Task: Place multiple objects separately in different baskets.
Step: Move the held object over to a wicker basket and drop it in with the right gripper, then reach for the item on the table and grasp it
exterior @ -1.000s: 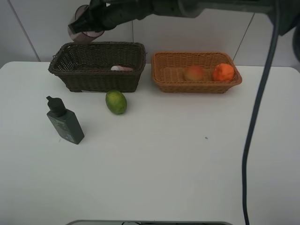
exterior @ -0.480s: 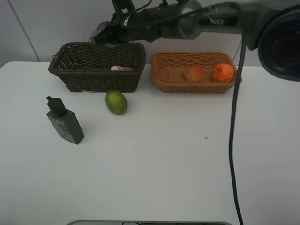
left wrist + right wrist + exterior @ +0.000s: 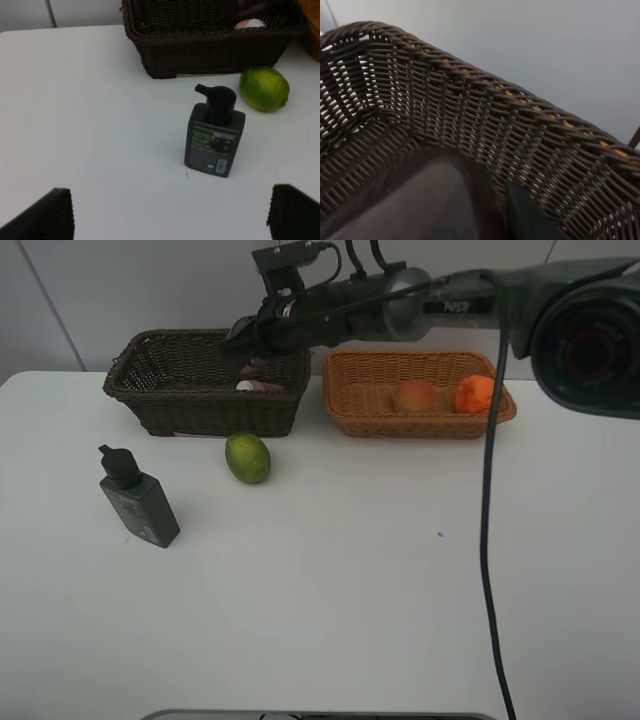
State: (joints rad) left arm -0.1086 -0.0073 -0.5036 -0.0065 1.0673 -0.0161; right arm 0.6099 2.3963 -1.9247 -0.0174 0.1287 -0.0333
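Observation:
My right gripper (image 3: pixel 250 342) reaches across into the dark brown basket (image 3: pixel 200 408), shut on the translucent mauve cup (image 3: pixel 415 200), which hangs low inside against the woven wall. The pink white-capped bottle (image 3: pixel 260 386) lies in the same basket. The peach-like fruit (image 3: pixel 415 396) and the orange (image 3: pixel 476 394) lie in the tan basket (image 3: pixel 420 425). The green citrus (image 3: pixel 247 457) sits on the table just in front of the dark basket. The dark grey-green bottle (image 3: pixel 140 502) stands at the left. My left gripper (image 3: pixel 170 220) is open, short of that bottle (image 3: pixel 215 132).
The white table (image 3: pixel 350 590) runs to a tiled wall behind the baskets. My right arm (image 3: pixel 400 305) and its black cable (image 3: pixel 488 520) cross above the tan basket. In the left wrist view the citrus (image 3: pixel 264 88) lies beside the dark basket (image 3: pixel 210 50).
My right gripper has carried the mauve cup from above the basket's far left corner rightward and down into the dark brown basket. Nothing else has moved.

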